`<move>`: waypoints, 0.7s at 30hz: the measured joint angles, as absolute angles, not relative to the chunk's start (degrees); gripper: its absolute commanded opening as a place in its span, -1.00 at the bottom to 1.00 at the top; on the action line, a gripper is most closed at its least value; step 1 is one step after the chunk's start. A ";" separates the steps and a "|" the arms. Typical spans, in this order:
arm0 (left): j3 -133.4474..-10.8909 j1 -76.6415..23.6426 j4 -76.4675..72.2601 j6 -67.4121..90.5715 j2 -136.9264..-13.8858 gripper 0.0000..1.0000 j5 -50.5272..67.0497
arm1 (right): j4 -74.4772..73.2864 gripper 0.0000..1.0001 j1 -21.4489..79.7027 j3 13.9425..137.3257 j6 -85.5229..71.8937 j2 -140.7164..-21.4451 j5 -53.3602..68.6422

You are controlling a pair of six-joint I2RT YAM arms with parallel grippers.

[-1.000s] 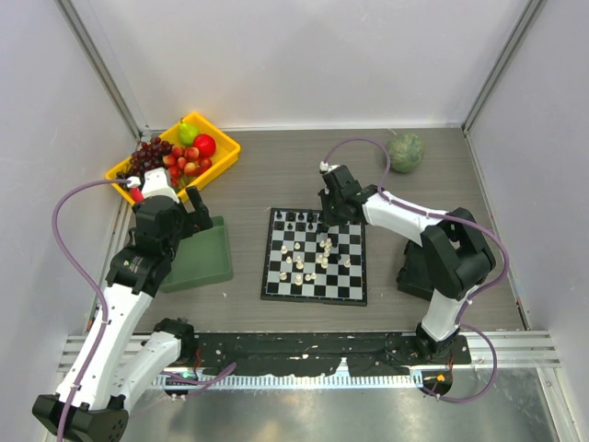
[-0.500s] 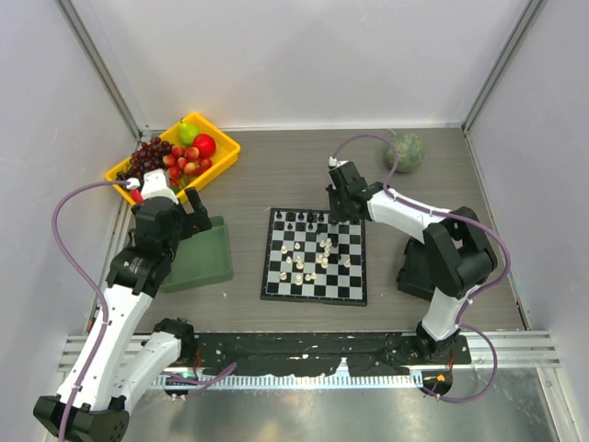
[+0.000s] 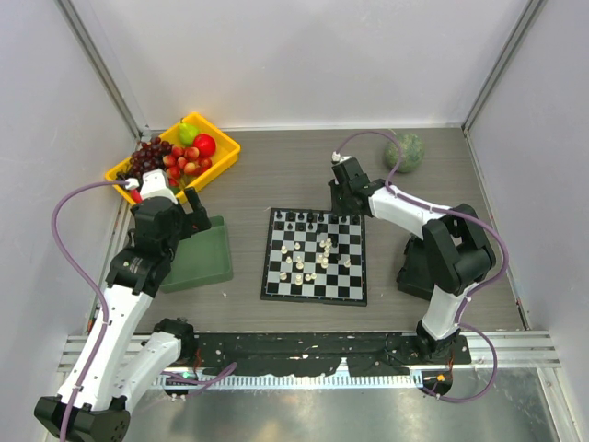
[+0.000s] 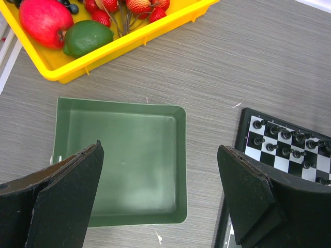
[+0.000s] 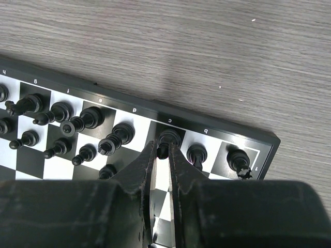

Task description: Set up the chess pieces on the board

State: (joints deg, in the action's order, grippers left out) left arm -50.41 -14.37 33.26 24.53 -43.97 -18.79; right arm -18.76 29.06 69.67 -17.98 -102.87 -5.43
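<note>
The board (image 3: 337, 289) lies at the table's middle, with cream-white chess pieces (image 3: 311, 259) scattered over its centre and black chess pieces (image 3: 297, 219) along its far rows. My right gripper (image 3: 344, 204) hovers at the board's far right corner. In the right wrist view this gripper (image 5: 162, 148) is shut on the top of a black piece (image 5: 169, 137), whose base is at the back-row square marked c. My left gripper (image 4: 160, 194) hangs open and holds nothing, above the right edge of a green tray (image 4: 124, 155).
A yellow bin (image 3: 224, 152) of red, green and purple fruit stands at the far left. A round green object (image 3: 406, 152) lies at the far right. The green tray (image 3: 199, 255) sits just left of the board. The right arm's cable loops above the far board edge.
My right gripper has moved right and farther back along the board's far edge, still shut. The left arm has not moved.
</note>
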 measured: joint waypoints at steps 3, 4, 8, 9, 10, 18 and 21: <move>-50.41 -14.13 33.26 24.53 -43.97 0.99 -18.57 | -18.31 -0.82 29.04 69.67 -18.13 -102.87 -4.80; -50.41 -14.13 33.23 24.53 -43.97 0.99 -18.46 | -18.22 -0.83 29.04 69.67 -18.15 -102.87 -4.73; -50.37 -14.11 33.23 24.53 -43.97 0.99 -18.20 | -17.96 -0.83 29.06 69.63 -18.22 -102.87 -4.14; -50.33 -14.11 33.21 24.53 -43.97 0.99 -18.15 | -17.98 -0.82 29.06 69.63 -18.28 -102.87 -4.08; -50.30 -14.13 33.23 24.53 -43.97 0.99 -18.13 | -17.96 -0.83 29.06 69.63 -18.33 -102.87 -3.92; -50.28 -14.11 33.23 24.53 -43.97 1.00 -17.96 | -17.78 -0.71 29.04 69.41 -18.57 -102.87 -3.86; -50.28 -14.11 33.23 24.53 -43.97 0.99 -17.93 | -17.76 -0.56 29.06 69.36 -18.57 -102.91 -3.73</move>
State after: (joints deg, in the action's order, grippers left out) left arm -50.28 -14.11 33.23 24.53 -43.97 -17.93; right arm -17.76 29.06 69.36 -18.57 -102.91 -3.73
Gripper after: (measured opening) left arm 0.996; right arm 0.177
